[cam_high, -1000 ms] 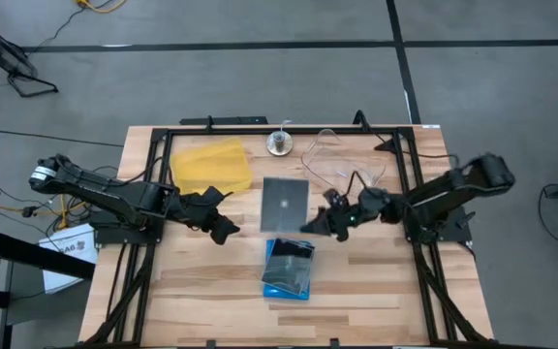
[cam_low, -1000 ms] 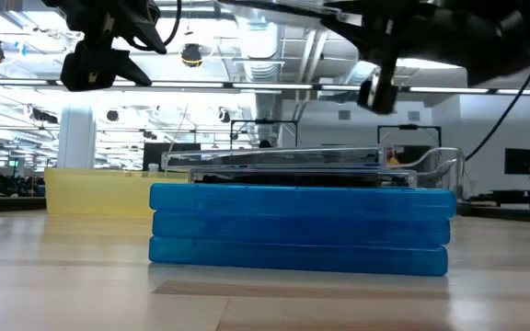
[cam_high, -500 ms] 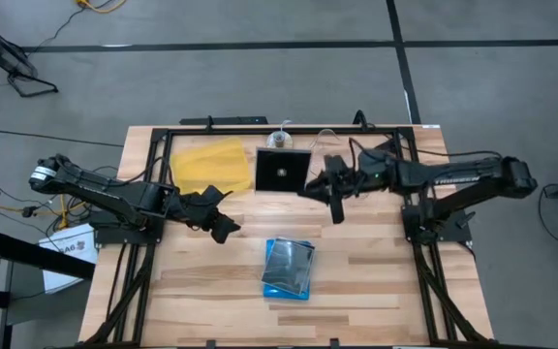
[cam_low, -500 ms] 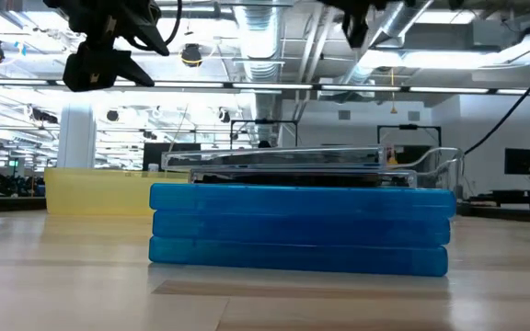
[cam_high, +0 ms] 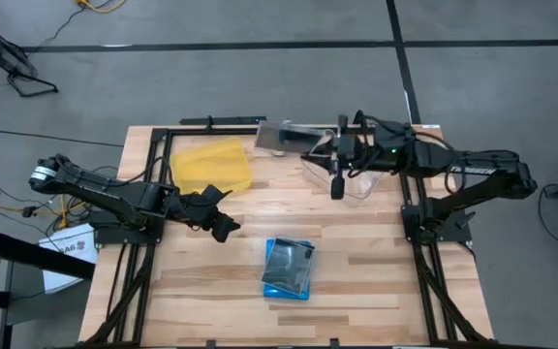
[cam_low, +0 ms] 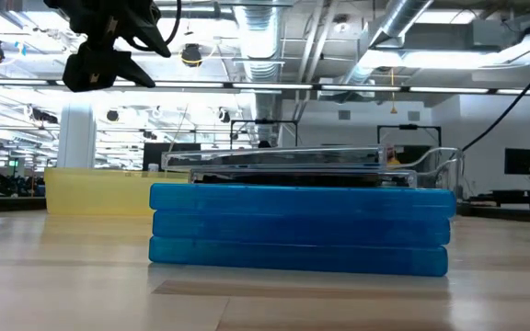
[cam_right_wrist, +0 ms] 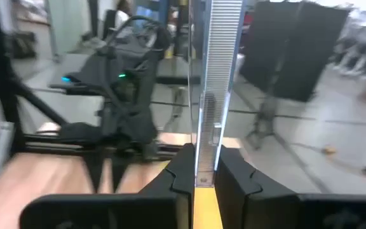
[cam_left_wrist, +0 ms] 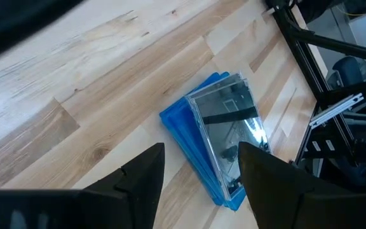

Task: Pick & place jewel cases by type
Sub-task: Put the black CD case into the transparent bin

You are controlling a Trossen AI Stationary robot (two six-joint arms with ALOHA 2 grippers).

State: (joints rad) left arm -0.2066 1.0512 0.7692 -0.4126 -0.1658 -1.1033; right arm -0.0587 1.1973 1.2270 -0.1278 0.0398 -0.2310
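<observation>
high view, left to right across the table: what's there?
left gripper, open, above bare wood → yellow tray → stack of jewel cases near the front edge → right gripper, shut on a clear jewel case at the back edge → clear tub

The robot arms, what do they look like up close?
Both arms are dark, jointed and thin. The left gripper has two black, blocky fingers. The right arm has a small green light and black cables looping along it.
</observation>
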